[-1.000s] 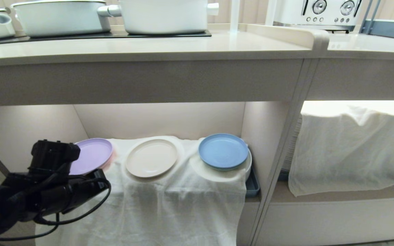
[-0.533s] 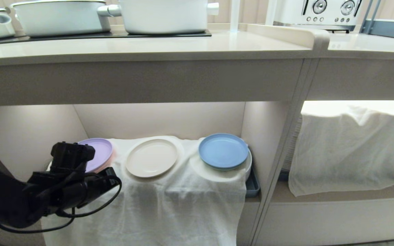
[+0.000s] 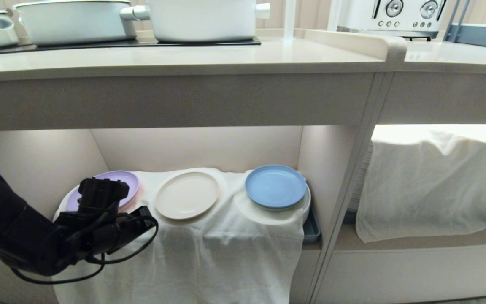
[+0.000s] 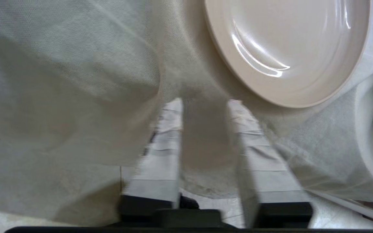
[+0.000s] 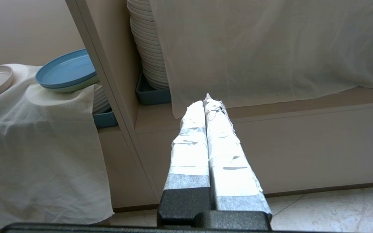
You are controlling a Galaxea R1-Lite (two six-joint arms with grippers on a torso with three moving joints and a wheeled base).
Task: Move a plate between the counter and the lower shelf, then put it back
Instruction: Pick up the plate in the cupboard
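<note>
Neighbours: we see a lilac plate (image 3: 118,185) and a blue plate (image 3: 275,186) flanking the plate (image 3: 187,194) on the lower shelf (image 3: 196,147).
Cloth: white cloth (image 3: 209,253) drapes beneath.
Left gripper (image 4: 206,103): parted, empty, just short of the plate's rim.
Right gripper (image 5: 207,100): clenched, idle near the floor.

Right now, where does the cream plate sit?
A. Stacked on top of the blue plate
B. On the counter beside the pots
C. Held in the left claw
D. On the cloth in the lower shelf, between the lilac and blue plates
D: the cream plate lies on the white cloth, between the lilac plate and the blue plate; the left claw is empty.
</note>
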